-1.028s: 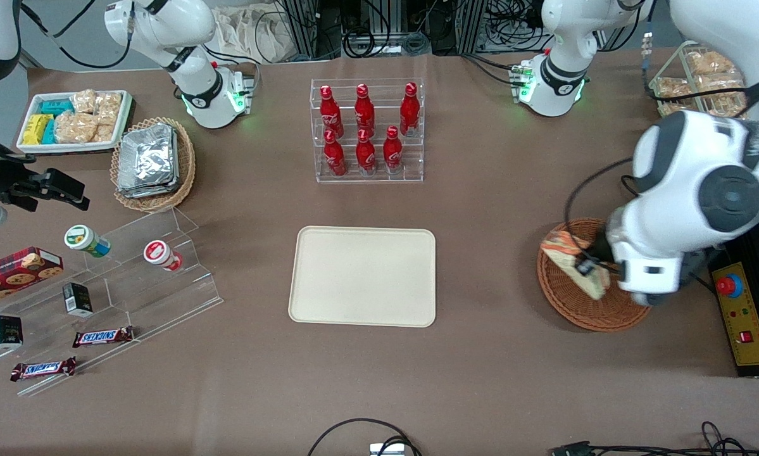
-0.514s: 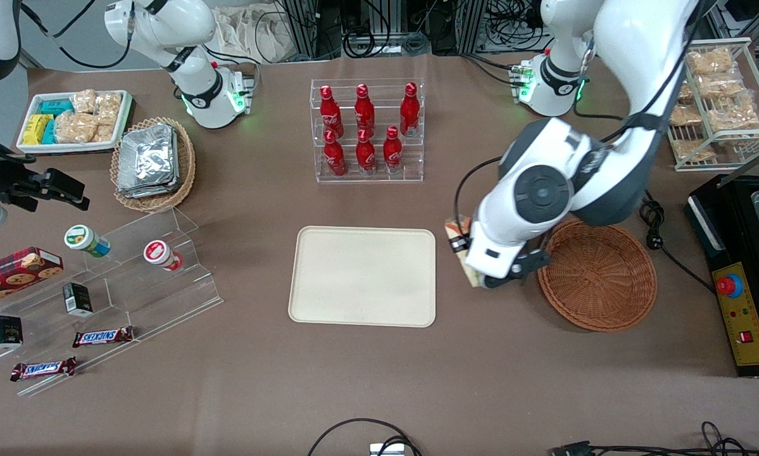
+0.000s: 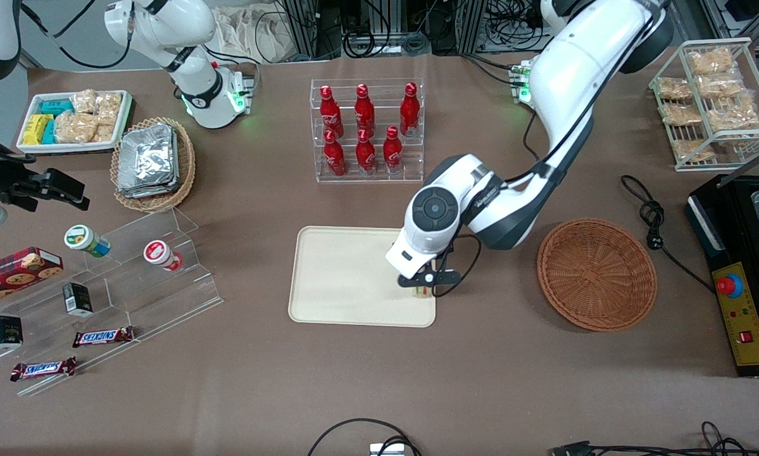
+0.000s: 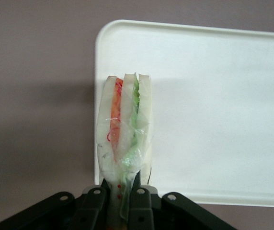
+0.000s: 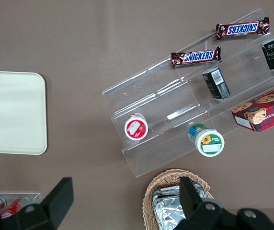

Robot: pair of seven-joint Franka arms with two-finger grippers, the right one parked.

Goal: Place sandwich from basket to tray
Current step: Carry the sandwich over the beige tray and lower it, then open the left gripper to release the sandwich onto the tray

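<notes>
My left gripper (image 3: pixel 421 286) (image 4: pixel 120 191) hangs over the cream tray (image 3: pixel 347 278) (image 4: pixel 213 110), near the tray edge closest to the basket. It is shut on the sandwich (image 4: pixel 124 129), a wrapped wedge of pale bread with orange, red and green filling. In the front view the arm hides most of the sandwich (image 3: pixel 422 292); only a sliver shows under the fingers. Whether it touches the tray I cannot tell. The reddish-brown wicker basket (image 3: pixel 597 273) stands empty, toward the working arm's end of the table.
A clear rack of red bottles (image 3: pixel 366 130) stands farther from the front camera than the tray. Toward the parked arm's end are a clear stepped stand (image 3: pixel 132 272) with snacks and a lighter basket of foil packets (image 3: pixel 153 161). A black cable (image 3: pixel 651 215) lies near the basket.
The left arm carried the sandwich down from above the basket and sideways across the table; it now hangs over the tray's edge. The basket is left empty.
</notes>
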